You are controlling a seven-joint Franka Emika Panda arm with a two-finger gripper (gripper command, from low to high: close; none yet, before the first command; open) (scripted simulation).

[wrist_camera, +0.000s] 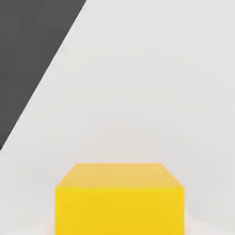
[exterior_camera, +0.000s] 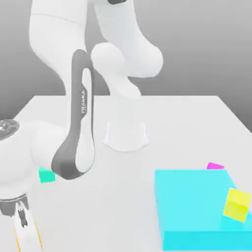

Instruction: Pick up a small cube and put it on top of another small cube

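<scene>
The white Panda arm (exterior_camera: 78, 128) folds far down toward the near corner of the white table (exterior_camera: 187, 123) on the exterior view's left, its grey-sided forearm sloping steeply and the round wrist housing low over the tabletop. Below the wrist, the gripper (exterior_camera: 23, 231) points straight down at the picture's lower edge, and a thin orange-yellow edge shows alongside its fingers (exterior_camera: 21, 224). The jaws are pressed in on the small orange-yellow cube (wrist_camera: 120, 199), which sits close under the hand camera with its top and one side face in sight, resting on the table.

The arm's round base (exterior_camera: 126, 135) stands in the middle of the table, well behind the hand. On the exterior view's right lies the large flat cyan block (exterior_camera: 197, 206), well apart from the gripper. A paler lemon-yellow cube (exterior_camera: 237, 204) sits tilted on the block's right edge. A small magenta cube (exterior_camera: 215, 166) peeks out just behind the block's far side.

The small teal-green cube (exterior_camera: 47, 175) rests on the table near the gripper, partly covered by the forearm and wrist in front of it.
</scene>
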